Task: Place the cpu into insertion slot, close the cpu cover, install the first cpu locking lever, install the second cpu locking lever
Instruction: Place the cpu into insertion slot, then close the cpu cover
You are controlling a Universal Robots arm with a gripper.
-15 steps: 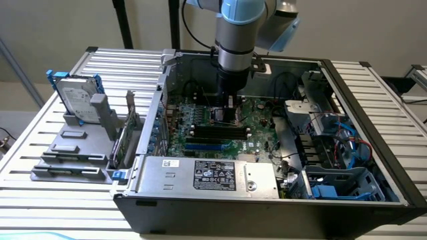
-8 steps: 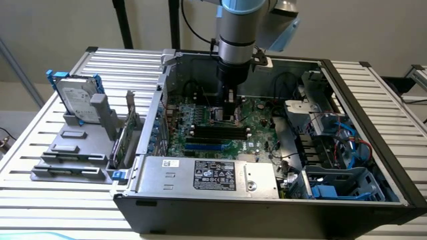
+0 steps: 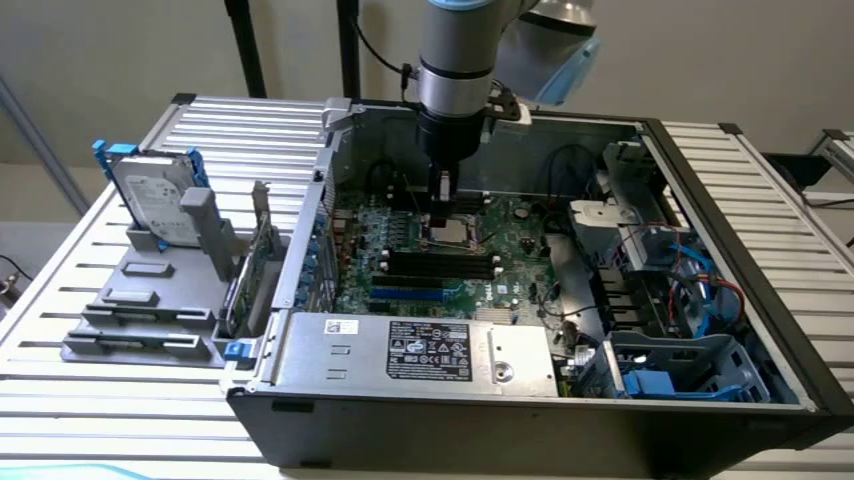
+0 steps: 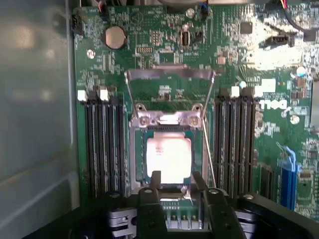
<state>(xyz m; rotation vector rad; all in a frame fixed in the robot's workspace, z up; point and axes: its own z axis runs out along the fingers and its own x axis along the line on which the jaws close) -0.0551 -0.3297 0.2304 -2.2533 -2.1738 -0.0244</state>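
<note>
The cpu (image 4: 169, 155), a small square chip with a bright silver top, lies flat in the insertion slot (image 4: 133, 159) on the green board. The cpu cover (image 4: 169, 73) stands tilted up from its hinge beyond the slot, and a thin lever wire (image 4: 209, 149) runs along one side. My gripper (image 4: 176, 175) hangs just above the near edge of the cpu, its black fingers (image 4: 155, 175) apart and nothing between them. In the exterior view the gripper (image 3: 442, 200) points straight down over the slot (image 3: 449, 232) inside the open computer case.
Black memory slots (image 4: 102, 144) flank the socket on both sides. A silver power supply (image 3: 414, 350) fills the case's near side. Drive bays and blue cables (image 3: 681, 270) sit at the exterior view's right. A hard drive (image 3: 154, 195) stands on a grey rack outside the case.
</note>
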